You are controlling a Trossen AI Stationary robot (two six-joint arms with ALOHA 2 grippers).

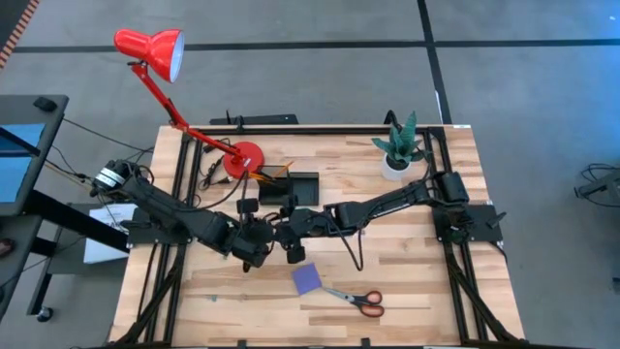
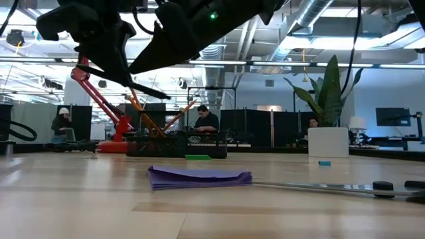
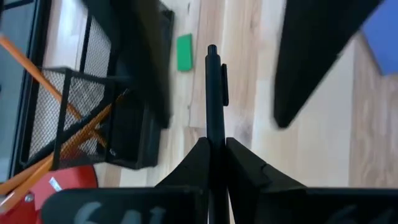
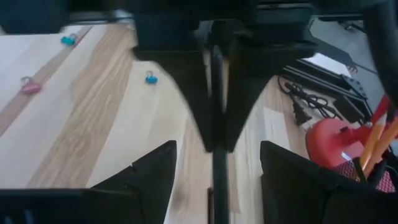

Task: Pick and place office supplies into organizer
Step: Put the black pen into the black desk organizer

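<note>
My left gripper (image 3: pixel 214 144) is shut on a black pen (image 3: pixel 215 93) and holds it in the air over the table's middle (image 1: pixel 258 248). My right gripper (image 4: pixel 217 152) faces it (image 1: pixel 291 233), open, one finger on each side of the pen (image 4: pixel 217 168) without touching it. The black mesh organizer (image 1: pixel 291 186) stands just beyond, with orange pencils (image 3: pixel 74 134) leaning in its taller section. A green eraser (image 3: pixel 184 53) lies beside it. The purple notepad (image 1: pixel 308 280) and red-handled scissors (image 1: pixel 360 301) lie flat nearer the front edge. My left gripper pinches the pen's shaft (image 3: pixel 215 129) between its two fingers, below the clip (image 3: pixel 224 84). The pen runs on along the fingers and sticks out well past their tips, clip end foremost. It is lifted clear of the table.
A red desk lamp (image 1: pixel 242 157) stands at the back left, a potted plant (image 1: pixel 399 155) at the back right. Small binder clips (image 4: pixel 150 77) lie on the wood. Cables (image 4: pixel 305 112) run near the lamp's base.
</note>
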